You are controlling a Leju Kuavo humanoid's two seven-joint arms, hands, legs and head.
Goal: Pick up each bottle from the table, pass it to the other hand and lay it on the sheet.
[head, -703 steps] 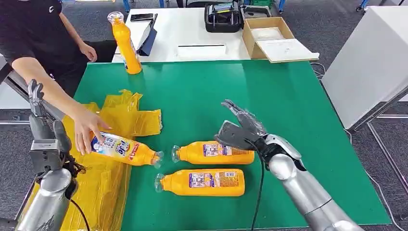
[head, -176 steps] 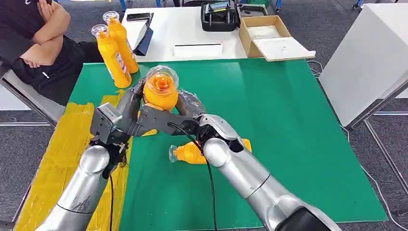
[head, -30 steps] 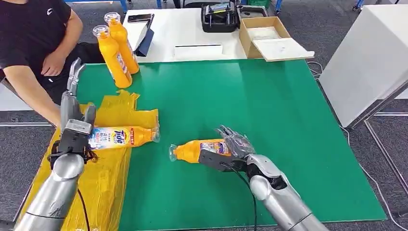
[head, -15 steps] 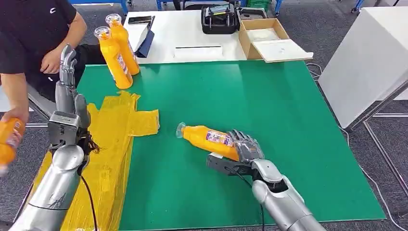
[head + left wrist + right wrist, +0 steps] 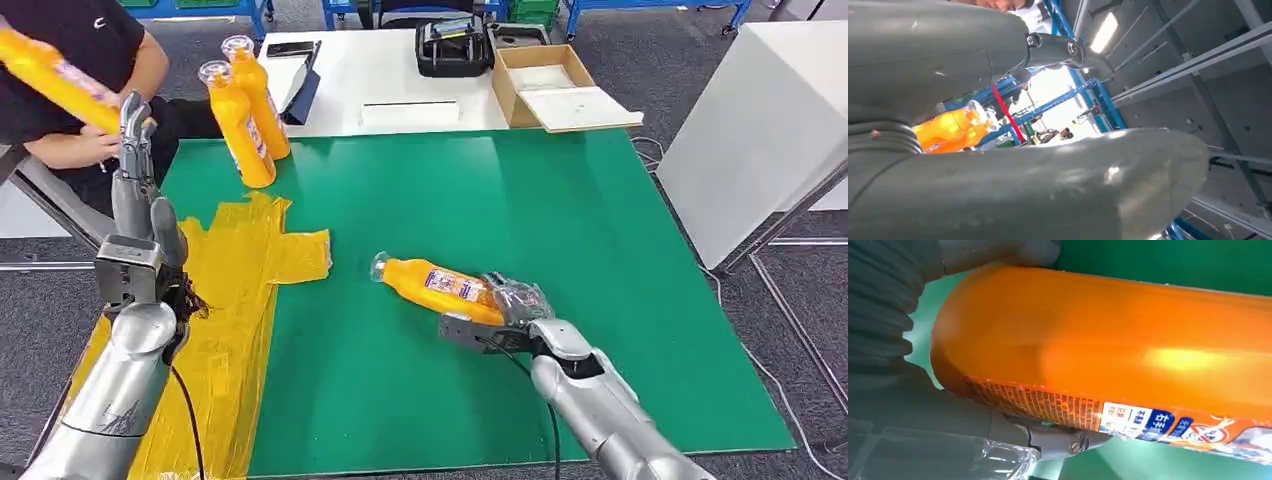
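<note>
Right of yellow sheet | right hand grips orange bottle | left hand raised, fingers apart, empty

I see a glossy orange plastic bottle with clear cap, on a matt green mat; crinkled yellow plastic sheet; brushed silver metal arms.
</note>
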